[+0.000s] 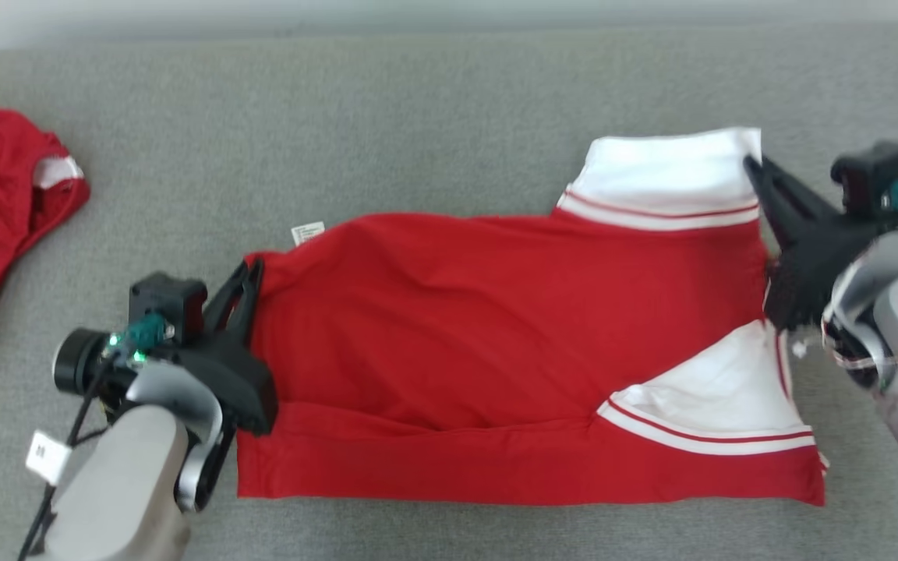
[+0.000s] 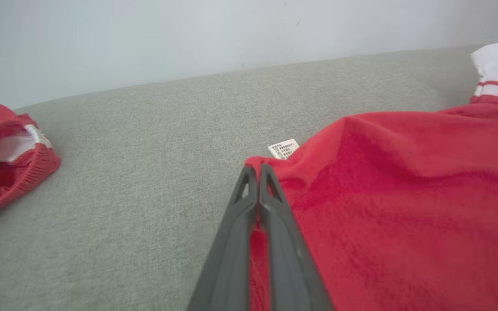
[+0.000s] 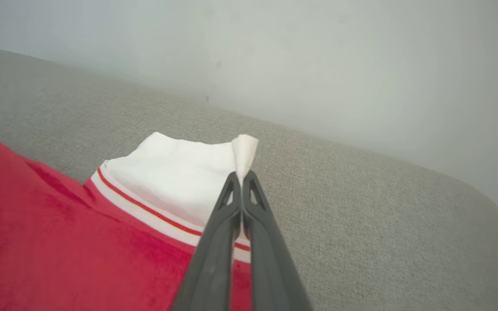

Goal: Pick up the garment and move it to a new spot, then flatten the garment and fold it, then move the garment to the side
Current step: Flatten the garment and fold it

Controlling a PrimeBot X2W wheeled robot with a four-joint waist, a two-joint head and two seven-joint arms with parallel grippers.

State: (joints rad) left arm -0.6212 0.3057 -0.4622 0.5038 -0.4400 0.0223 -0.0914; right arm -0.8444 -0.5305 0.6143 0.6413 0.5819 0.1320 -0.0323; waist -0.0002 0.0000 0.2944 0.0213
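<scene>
Head view has the garment (image 1: 496,327) spread over the middle of the grey cushion (image 1: 418,117), red with white panels. Its long axis runs from 9 o'clock to 3 o'clock, so each arm has one end of the cloth on its own side.

The left end effector (image 1: 252,269) sits at the 9 o'clock end with its jaws pressed together on the far red corner. In the left wrist view the left end effector (image 2: 255,170) has red cloth pinched between its fingers, the bulk of the garment (image 2: 404,194) lies toward 3 o'clock of it, and a small care label (image 2: 283,149) pokes out just beside the tips.

The right end effector (image 1: 751,164) is at about 2 o'clock, closed narrow on the far corner of the white sleeve (image 1: 663,175). In the right wrist view the right end effector (image 3: 241,175) grips a white tip that stands up above its fingers, and the rest of the garment (image 3: 59,237) lies toward 8 o'clock.

Both grips are on the far long edge, while the near edge lies free toward 6 o'clock. My guess is that the next move draws this held edge tight or carries it toward 6 o'clock for a fold, which would need the two arms to travel together.

A second red garment (image 1: 5,202) lies well apart at 10 o'clock.
</scene>
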